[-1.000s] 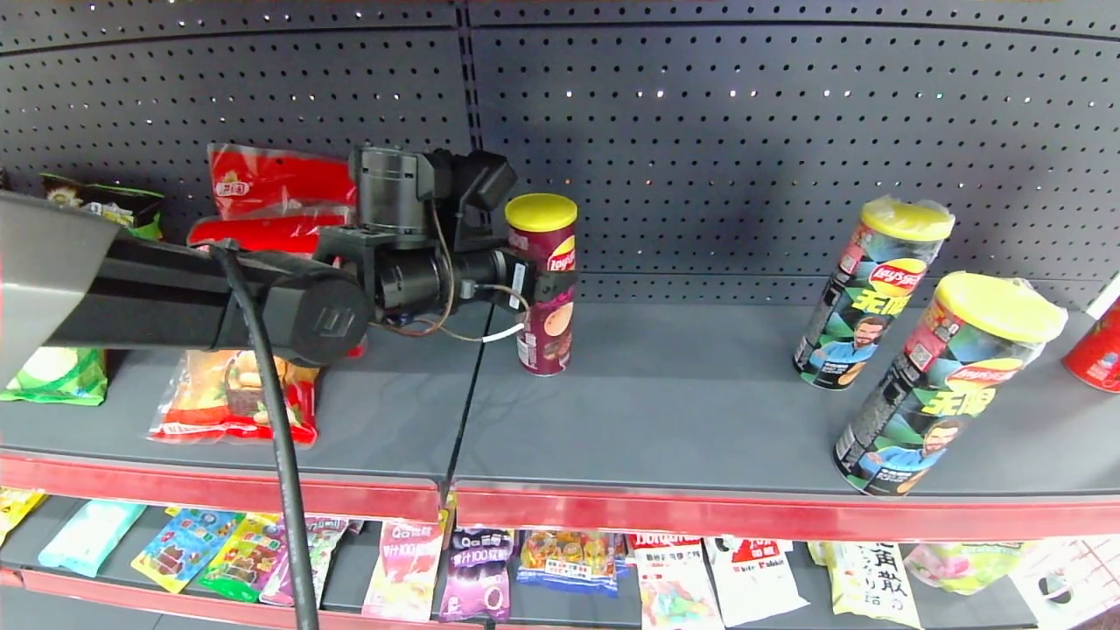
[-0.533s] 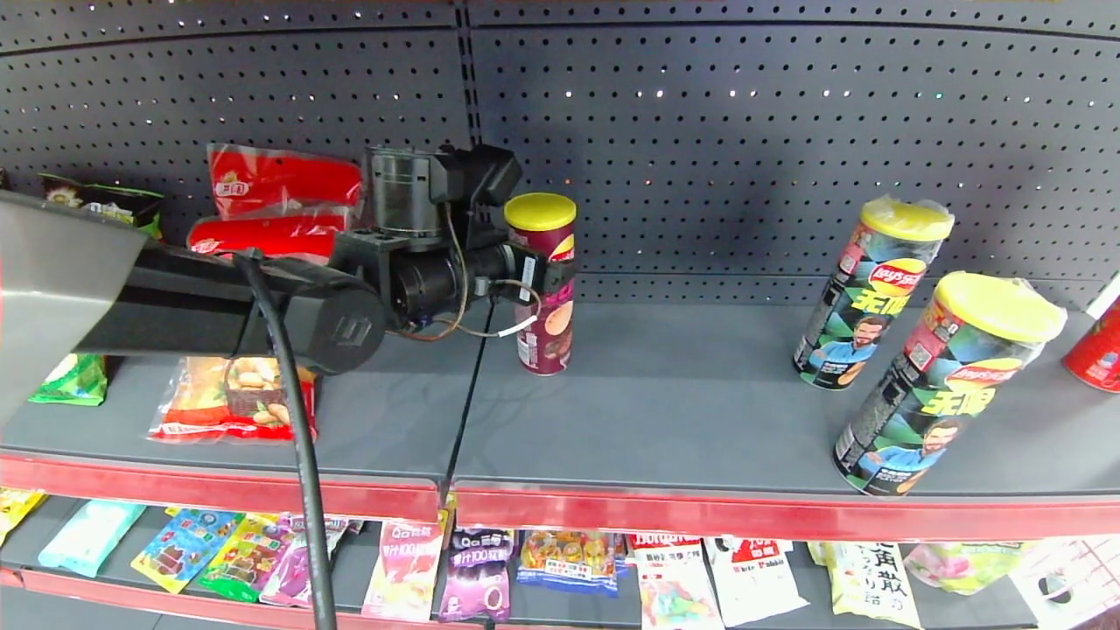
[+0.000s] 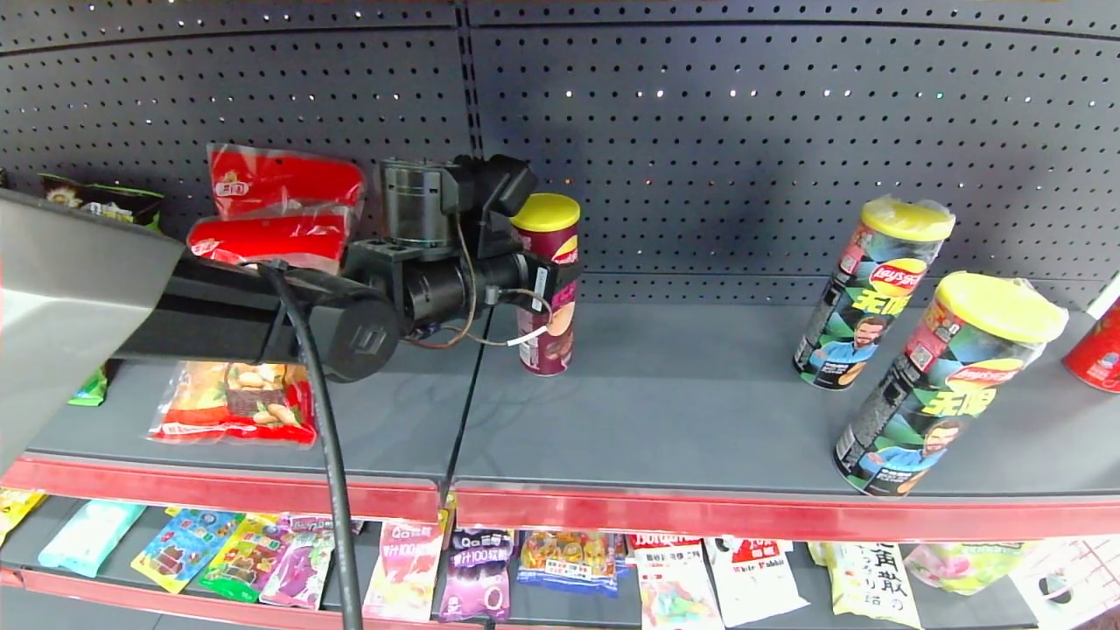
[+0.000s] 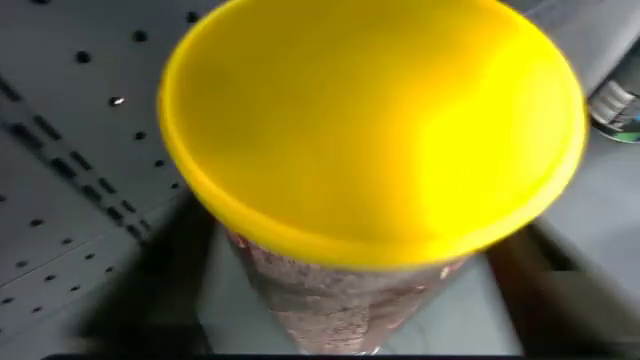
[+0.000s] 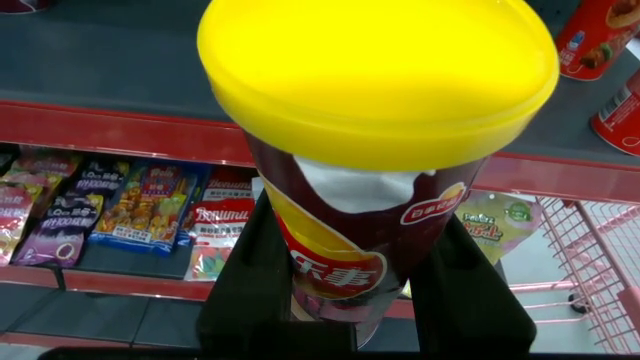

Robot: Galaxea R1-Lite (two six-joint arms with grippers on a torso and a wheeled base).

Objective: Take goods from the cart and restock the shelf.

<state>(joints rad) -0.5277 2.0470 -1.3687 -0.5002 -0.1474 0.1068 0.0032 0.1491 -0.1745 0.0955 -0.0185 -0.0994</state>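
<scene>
A maroon chip can (image 3: pixel 549 337) with a yellow lid stands upright on the grey shelf (image 3: pixel 682 394), near the pegboard back wall. My left gripper (image 3: pixel 553 278) comes in from the left and is closing around the can's middle. In the left wrist view the yellow lid (image 4: pixel 370 120) sits close below the camera, with dark fingers on both sides of the can's body. My right gripper (image 5: pixel 365 300) is shut on a second maroon can (image 5: pixel 375 70) with a yellow lid. It holds that can in front of the shelf's red front edge (image 5: pixel 120 130).
Two green-and-black chip cans (image 3: pixel 871 293) (image 3: pixel 949 385) and a red can (image 3: pixel 1094 350) stand on the shelf at the right. Red snack bags (image 3: pixel 276 206) and a peanut bag (image 3: pixel 236 402) lie at the left. Snack packets (image 3: pixel 569 560) fill the lower shelf. A pink wire cart (image 5: pixel 600 270) is nearby.
My left arm has shifted right at the can. The can's top has leaned a little to the right while its base stayed in place.
</scene>
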